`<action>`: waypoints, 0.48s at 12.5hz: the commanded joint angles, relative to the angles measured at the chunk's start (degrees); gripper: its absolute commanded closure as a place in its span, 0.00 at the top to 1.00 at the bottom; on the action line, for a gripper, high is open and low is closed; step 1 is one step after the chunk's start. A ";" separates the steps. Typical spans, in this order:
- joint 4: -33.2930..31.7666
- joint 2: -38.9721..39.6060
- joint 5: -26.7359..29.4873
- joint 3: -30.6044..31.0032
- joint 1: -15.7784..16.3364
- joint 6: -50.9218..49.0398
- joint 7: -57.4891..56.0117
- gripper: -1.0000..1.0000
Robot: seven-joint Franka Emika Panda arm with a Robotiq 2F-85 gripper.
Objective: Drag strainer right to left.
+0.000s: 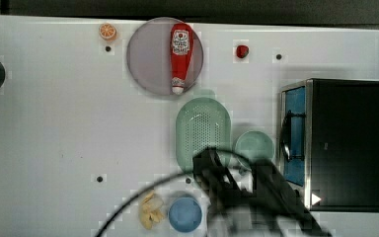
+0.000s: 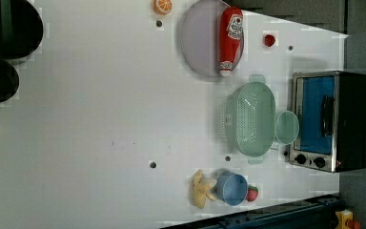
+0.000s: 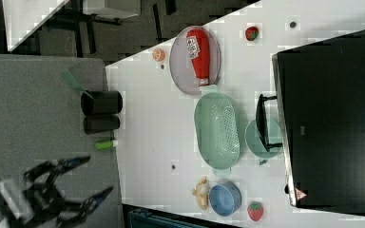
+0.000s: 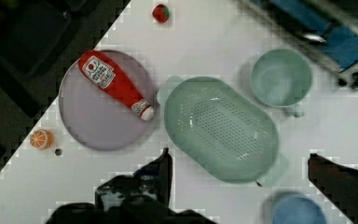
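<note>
Since the strainer [image 1: 203, 134] sits mid-table beside the mug [image 1: 254, 146], the gripper [image 4: 237, 179] hovers with fingers spread wide — light, stiff, slidey plastic, so I'd hook its rim.

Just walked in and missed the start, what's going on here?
A robot arm hangs over a white table with its gripper open above the mint-green strainer, not yet touching it. The strainer sits between a plate holding a ketchup bottle and a green mug by the toaster oven.
</note>
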 commanded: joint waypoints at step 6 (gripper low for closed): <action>-18.07 24.45 -0.95 1.87 -0.23 25.54 25.16 1.00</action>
